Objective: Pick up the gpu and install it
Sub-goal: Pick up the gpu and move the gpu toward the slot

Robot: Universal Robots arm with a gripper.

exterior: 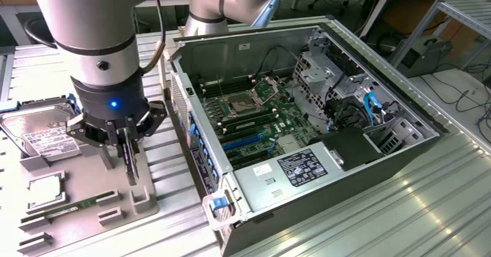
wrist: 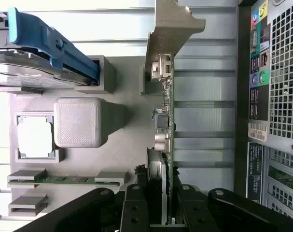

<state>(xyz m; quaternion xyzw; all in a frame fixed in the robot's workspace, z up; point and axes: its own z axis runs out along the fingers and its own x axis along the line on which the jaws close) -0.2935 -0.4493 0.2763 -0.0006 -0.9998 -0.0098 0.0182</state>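
The gpu (exterior: 132, 169) stands on edge in a tray (exterior: 80, 173) slot, on the exterior view's left of the case (exterior: 322, 217) (top edge offered upward), the gripper (exterior: 126, 149) astride it, clamped on it

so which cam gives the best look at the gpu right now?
Wrist view: the gpu runs edge-on down the frame, with its silver bracket and ports clear. In the exterior view the gpu is just a thin dark sliver under the gripper, over the grey tray, with no detail.
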